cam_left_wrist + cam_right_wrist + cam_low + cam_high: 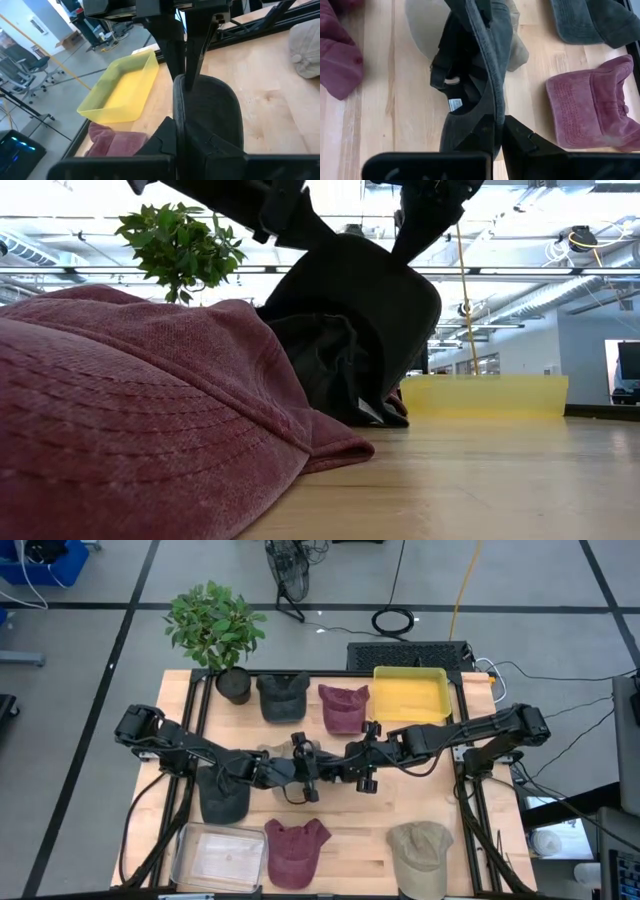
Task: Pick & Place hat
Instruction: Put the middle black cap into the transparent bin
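1. A wooden tabletop (400, 820) stood in a workshop, with caps spread over it, a plant (215, 630) at its far left corner and a yellow bin (410, 695) near its far right.
2. At mid-tabletop both tools pinched one dark cap (365, 320), lifted clear: the left tool (180, 132) clamped one rim, the right tool (498, 130) the other, probably to pass it across.
3. The low view showed the cap hanging; the right wrist view showed its inner label and strap.
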